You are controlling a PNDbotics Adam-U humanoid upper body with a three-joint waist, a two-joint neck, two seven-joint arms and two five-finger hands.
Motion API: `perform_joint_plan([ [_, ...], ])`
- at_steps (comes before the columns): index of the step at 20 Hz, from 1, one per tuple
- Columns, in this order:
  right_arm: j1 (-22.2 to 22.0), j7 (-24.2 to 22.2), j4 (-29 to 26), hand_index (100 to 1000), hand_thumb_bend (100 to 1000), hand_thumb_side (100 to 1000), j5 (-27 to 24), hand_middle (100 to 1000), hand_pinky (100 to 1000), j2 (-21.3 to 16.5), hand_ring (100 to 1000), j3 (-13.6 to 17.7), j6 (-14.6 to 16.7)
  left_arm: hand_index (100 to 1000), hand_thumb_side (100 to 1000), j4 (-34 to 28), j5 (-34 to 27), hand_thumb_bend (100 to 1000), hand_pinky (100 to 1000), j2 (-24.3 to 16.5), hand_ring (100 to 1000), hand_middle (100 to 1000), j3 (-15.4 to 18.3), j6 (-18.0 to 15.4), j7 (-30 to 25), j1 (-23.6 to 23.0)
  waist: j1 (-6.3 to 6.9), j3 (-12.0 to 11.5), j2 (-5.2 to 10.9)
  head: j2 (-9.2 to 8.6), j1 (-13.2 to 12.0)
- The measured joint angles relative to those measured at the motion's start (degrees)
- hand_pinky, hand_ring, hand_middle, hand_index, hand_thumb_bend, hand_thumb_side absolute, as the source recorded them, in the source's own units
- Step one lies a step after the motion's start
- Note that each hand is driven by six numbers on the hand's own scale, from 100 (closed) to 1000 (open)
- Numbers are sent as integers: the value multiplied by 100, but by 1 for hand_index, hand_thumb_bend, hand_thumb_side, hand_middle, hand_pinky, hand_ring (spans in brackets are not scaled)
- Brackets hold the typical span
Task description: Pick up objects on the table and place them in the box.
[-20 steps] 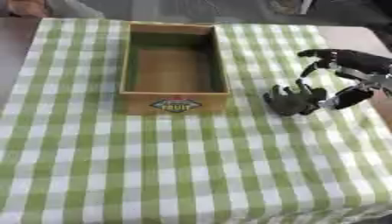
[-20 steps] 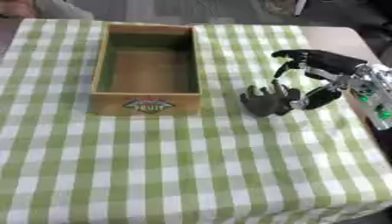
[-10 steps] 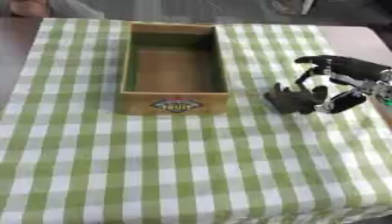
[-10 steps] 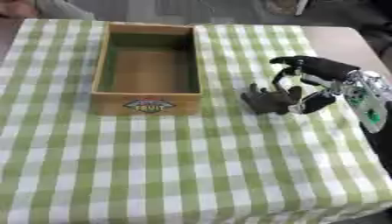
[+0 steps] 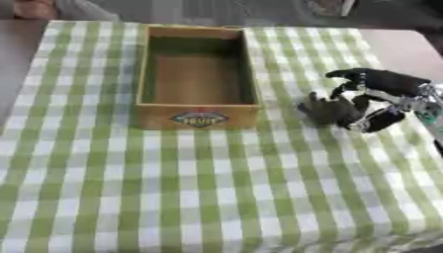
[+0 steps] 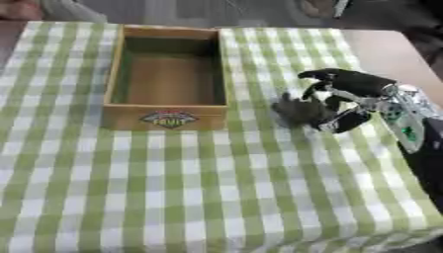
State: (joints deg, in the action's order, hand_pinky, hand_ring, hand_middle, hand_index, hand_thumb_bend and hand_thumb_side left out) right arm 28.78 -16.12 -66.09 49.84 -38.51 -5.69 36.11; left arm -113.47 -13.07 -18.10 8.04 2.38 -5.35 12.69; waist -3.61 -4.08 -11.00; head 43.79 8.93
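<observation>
The dark grey object (image 6: 298, 111), lumpy and hard to make out, sits on the green-and-white checked cloth (image 5: 216, 188) covering the tabletop, just right of the wooden box (image 5: 197, 74). The box stands open and shows bare wood inside; a diamond-shaped label (image 5: 199, 118) on its near wall carries writing too blurred to read. The right hand (image 6: 346, 96) reaches in from the right, fingers spread open at the object's right side, touching it.
</observation>
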Motion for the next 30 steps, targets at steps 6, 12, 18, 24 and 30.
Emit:
perform_joint_plan([
  [6,47,-27,80,784,309,298,171,999,1000,76,1000,-86,61,573,645,0,-1,100,551,0,664,550,0,0,-2,0,-2,-19,0,0,5],
  [12,52,-42,175,782,326,314,356,1000,1000,155,1000,-148,118,573,646,0,-1,100,551,1,663,550,0,-1,-6,0,1,-26,-1,0,8],
  [18,98,25,216,629,251,255,557,946,965,196,983,-147,162,573,647,0,-1,100,551,2,663,551,0,1,-9,0,-3,-25,1,0,16],
  [24,42,539,236,379,135,186,618,747,741,211,763,-138,67,573,648,0,-1,100,551,4,662,551,0,7,-15,0,1,-22,-3,0,25],
  [30,2,1225,51,334,100,153,541,696,706,213,723,-51,-83,573,647,0,-1,100,552,5,662,551,0,8,-16,0,3,-18,-11,0,22],
])
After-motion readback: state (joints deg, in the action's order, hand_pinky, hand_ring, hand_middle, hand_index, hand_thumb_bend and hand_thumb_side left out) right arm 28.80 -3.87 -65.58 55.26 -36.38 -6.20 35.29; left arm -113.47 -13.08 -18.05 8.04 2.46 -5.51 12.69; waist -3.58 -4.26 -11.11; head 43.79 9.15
